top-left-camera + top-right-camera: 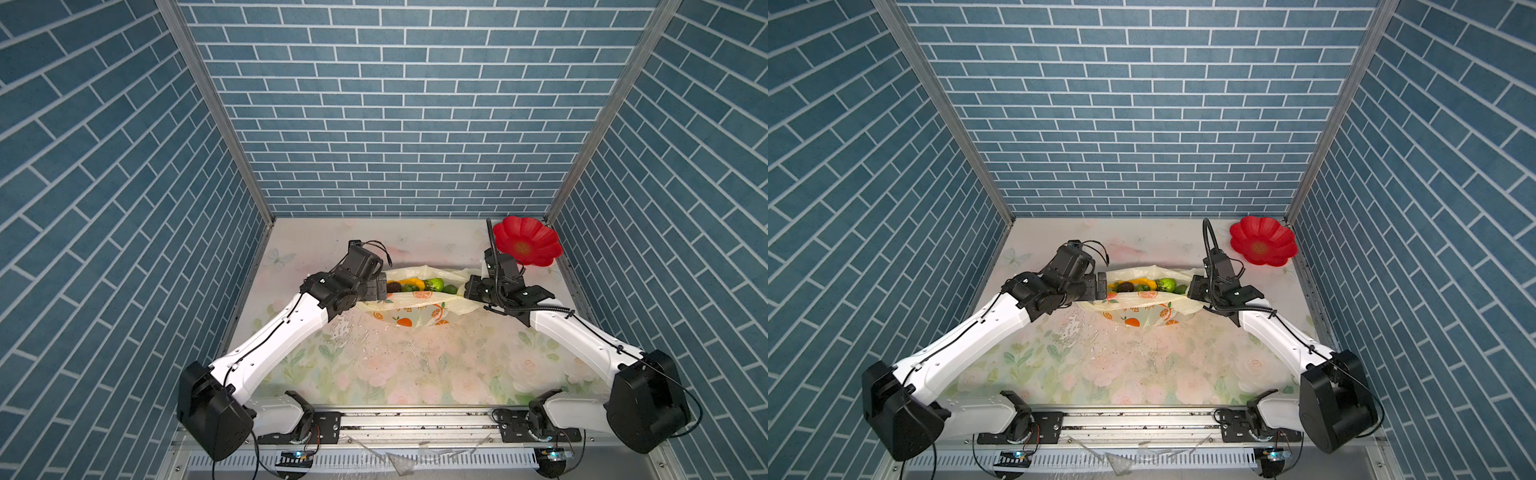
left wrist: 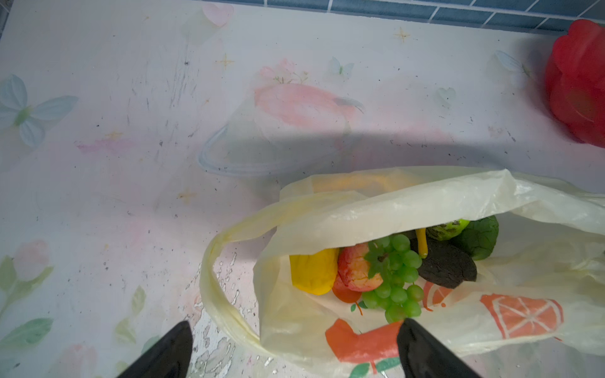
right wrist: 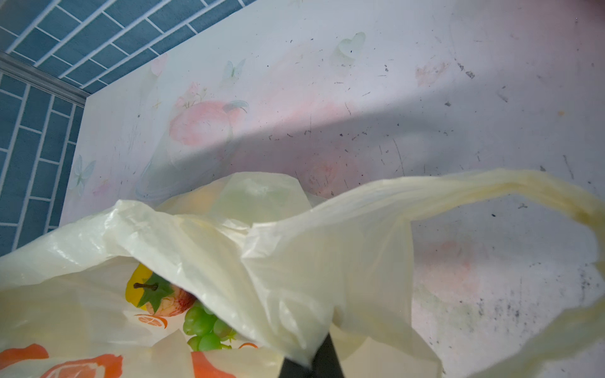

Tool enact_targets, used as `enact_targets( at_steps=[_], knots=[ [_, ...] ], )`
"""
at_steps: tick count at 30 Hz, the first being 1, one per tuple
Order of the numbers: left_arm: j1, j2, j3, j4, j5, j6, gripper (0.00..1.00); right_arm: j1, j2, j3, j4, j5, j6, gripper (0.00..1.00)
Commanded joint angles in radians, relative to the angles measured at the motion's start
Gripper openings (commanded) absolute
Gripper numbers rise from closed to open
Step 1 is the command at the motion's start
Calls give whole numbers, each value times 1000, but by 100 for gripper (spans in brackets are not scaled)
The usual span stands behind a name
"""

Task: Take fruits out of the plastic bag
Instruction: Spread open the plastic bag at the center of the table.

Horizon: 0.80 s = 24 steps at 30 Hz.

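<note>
Fruits [image 2: 389, 271] inside plastic bag [image 2: 376, 203]. At its mouth, left tool [image 2: 294, 324] released, spread wide; right tool [image 3: 311, 363] clenched on its rim.

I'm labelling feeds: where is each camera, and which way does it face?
Both top views: high above arm bases, looking down toward the back wall; left arm, right arm, cream-yellow plastic bag.
Left wrist: on left arm, looking into the bag's mouth; open left end effector.
Right wrist: on right arm, above the bag; right end effector pinching it.
Wrist views share: green grape bunch.
</note>
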<state>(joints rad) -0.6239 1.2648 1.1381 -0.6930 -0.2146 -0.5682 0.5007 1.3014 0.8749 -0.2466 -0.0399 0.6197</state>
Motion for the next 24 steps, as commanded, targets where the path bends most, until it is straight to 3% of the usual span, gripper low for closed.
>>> enact_targets(
  at_steps=[1,5,10,14,18,21,24],
  knots=[
    [-3,-18,-81,67,71,-62,99,25,-20,35,16,44,-44,0],
    [-2,19,-118,169,204,-132,99,43,-20,15,64,47,-71,0],
    [8,51,-177,239,214,-193,92,44,-28,-9,93,54,-67,0],
    [39,72,-255,339,287,-200,68,25,-39,-30,125,42,0,0],
    [105,70,-412,544,378,-193,31,-73,-33,-93,293,-130,137,0],
    [174,91,-525,674,421,-162,9,-140,1,-139,460,-251,239,0],
    [201,121,-537,674,445,-109,0,-169,34,-163,591,-323,295,0]
  ],
)
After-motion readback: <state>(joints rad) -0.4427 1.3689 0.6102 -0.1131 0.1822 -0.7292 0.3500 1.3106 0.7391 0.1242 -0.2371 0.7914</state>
